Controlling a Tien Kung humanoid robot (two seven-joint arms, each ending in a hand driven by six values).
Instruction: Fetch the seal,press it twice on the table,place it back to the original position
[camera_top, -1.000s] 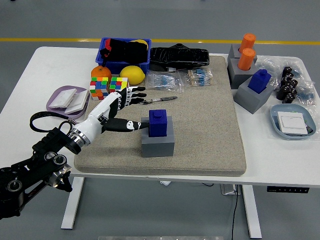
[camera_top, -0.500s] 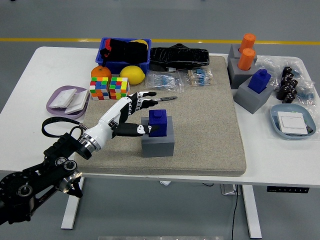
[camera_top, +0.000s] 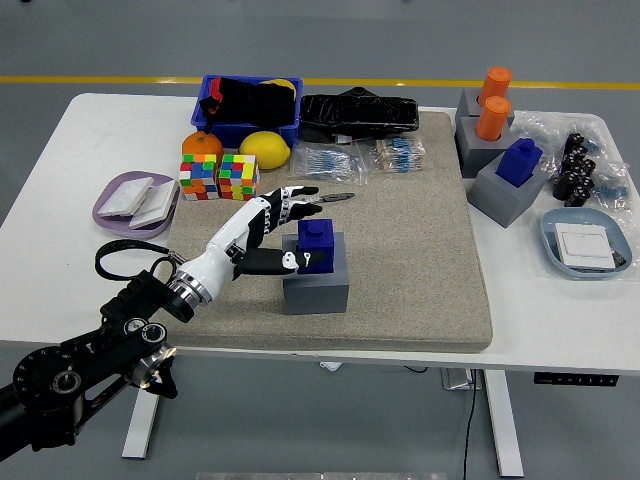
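Beige mat (camera_top: 420, 260) covers the white table (camera_top: 560, 320); grey floor, yellow line beyond; blue seal (camera_top: 318, 246) sits in grey holder (camera_top: 316, 285) near mat's front edge; left hand (camera_top: 262, 232) spread, thumb touching seal, grasping nothing.

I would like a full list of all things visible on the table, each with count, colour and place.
table: 1, white
mat: 1, beige, centre
blue seal: 1, on grey stand, mat front
second blue seal: 1, on grey stand, right
orange cylinders: 2, in grey holder, far right
puzzle cubes: 2, multicoloured, left
orange fruit: 1, behind cubes
lemon: 1, yellow
bin: 1, blue, far left
black bag: 1, far centre
purple tray: 1, left edge
blue dish: 1, right
left hand: white and black, fingers open at the front seal
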